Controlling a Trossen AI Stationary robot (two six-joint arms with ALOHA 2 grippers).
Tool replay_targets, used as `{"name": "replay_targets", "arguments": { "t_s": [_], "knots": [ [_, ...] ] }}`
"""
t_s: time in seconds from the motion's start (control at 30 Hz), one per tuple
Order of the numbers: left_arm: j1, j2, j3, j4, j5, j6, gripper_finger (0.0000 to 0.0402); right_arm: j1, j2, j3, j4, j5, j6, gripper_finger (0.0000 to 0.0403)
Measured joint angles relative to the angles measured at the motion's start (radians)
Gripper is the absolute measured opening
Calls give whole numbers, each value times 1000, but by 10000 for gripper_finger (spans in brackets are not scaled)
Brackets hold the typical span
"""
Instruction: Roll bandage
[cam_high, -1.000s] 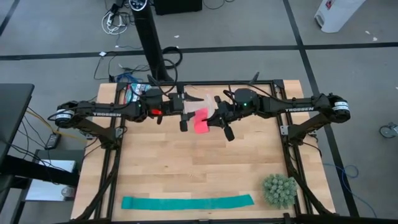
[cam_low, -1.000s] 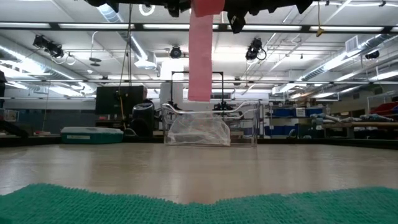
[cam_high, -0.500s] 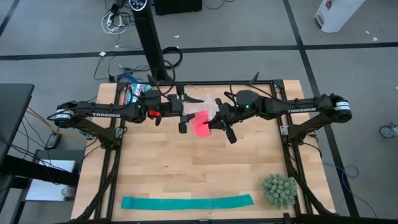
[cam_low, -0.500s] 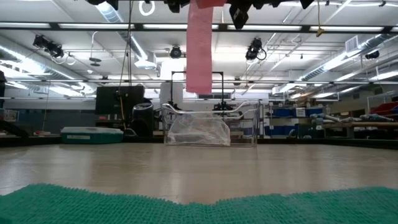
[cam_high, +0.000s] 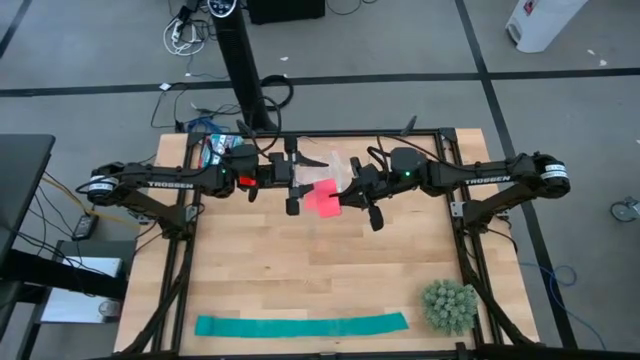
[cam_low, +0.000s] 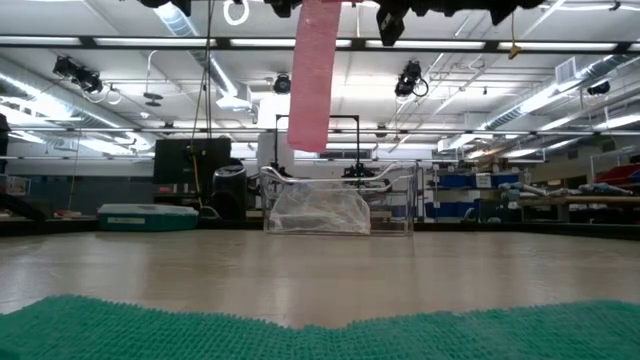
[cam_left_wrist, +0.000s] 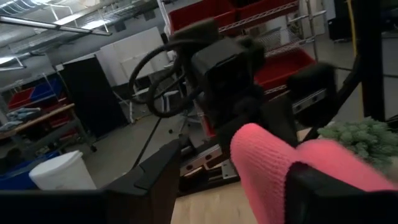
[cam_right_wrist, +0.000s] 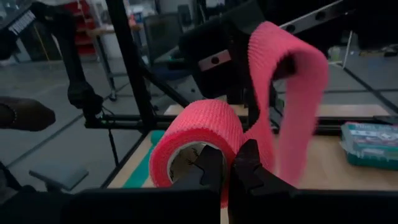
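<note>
The pink-red bandage is held high above the table's far middle, between my two grippers. Part of it is wound into a small hollow roll. From the roll the strip loops up over my left gripper's finger, and its free tail hangs down, ending well above the tabletop. My right gripper is shut on the roll. My left gripper faces it from the left, open, with the strip lying over one finger. My left gripper is open and carries the strip draped over one finger; the fold rests on that finger's top. The fingers point level toward the table's right. The tail hangs slack below it. My right gripper pinches the roll's wall at its open end, one finger at the hollow and one outside. The fingers come level from the table's right. The roll is lifted clear of the table.
A teal-green strip lies flat along the near edge, a spiky green ball to its right. A clear plastic container sits at the far edge below the grippers, and a small packet lies at the far left corner.
The hanging tail has grown a little shorter; its lower end has risen and now slants to one side. My right gripper has tipped slightly while staying shut on the roll.
</note>
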Motion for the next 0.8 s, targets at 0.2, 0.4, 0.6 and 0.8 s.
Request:
{"name": "replay_targets", "arguments": {
  "t_s": [0.2, 0.4, 0.6, 0.8],
  "knots": [
    [0, 0, 0, 2, 3, 8, 203, -8, -1, -72, 156, 0, 9, 0],
    [-1, 1, 0, 6, 5, 11, 203, -14, 0, -79, 174, 0, 14, 0],
    [-2, 2, 0, 15, 25, 13, 203, -14, 1, -79, 170, 0, 20, 0],
    [-39, 2, 0, 14, 65, 89, 203, -13, 20, -79, 174, 0, 35, 0]
  ]
}}
